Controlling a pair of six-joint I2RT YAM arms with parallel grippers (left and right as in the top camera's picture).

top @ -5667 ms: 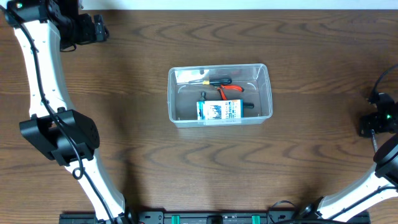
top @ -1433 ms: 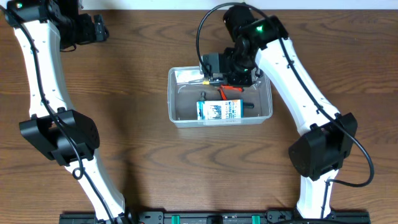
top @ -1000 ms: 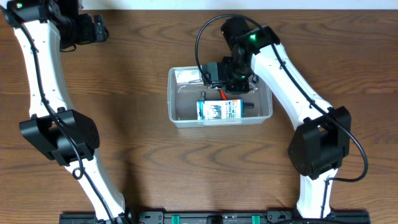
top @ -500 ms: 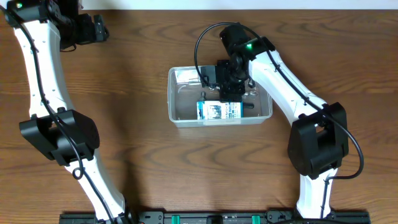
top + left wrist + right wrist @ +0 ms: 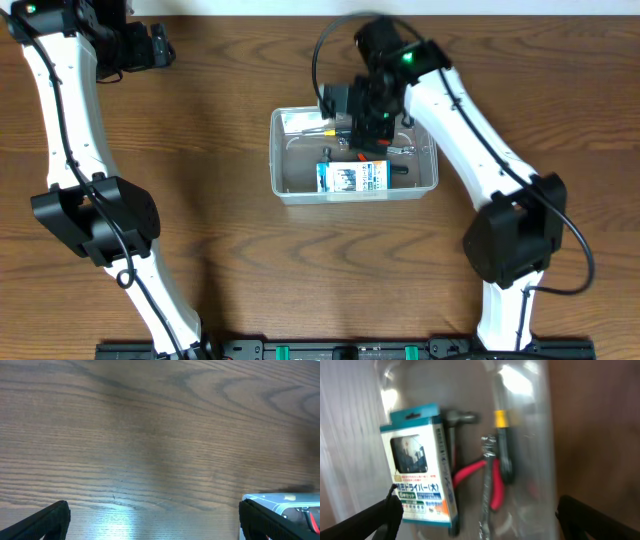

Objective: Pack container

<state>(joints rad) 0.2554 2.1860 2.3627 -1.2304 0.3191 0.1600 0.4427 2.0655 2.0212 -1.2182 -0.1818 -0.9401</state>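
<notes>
The clear plastic container (image 5: 276, 160) stands mid-table. In it lie a blue-and-white box (image 5: 352, 178), red-handled pliers (image 5: 368, 150), a black screwdriver with a yellow band (image 5: 330, 130) and a silvery metal tool (image 5: 400, 149). My right gripper (image 5: 365, 122) hovers over the container's back half, open and empty. Its wrist view looks down on the box (image 5: 417, 480), pliers (image 5: 496, 491), screwdriver (image 5: 502, 435) and silvery tool (image 5: 487, 480) between the spread jaws (image 5: 480, 527). My left gripper (image 5: 152, 46) is open and empty at the far left back, over bare wood (image 5: 160, 527).
The container's rim corner (image 5: 282, 500) shows at the right edge of the left wrist view. Brown wooden table (image 5: 200, 260) lies all round the container. The arm bases stand at the front edge.
My right arm swung in from the far right edge, dipped over the container's middle, then drew back and up a little. A silvery tool now shows in the container. The left arm has not moved.
</notes>
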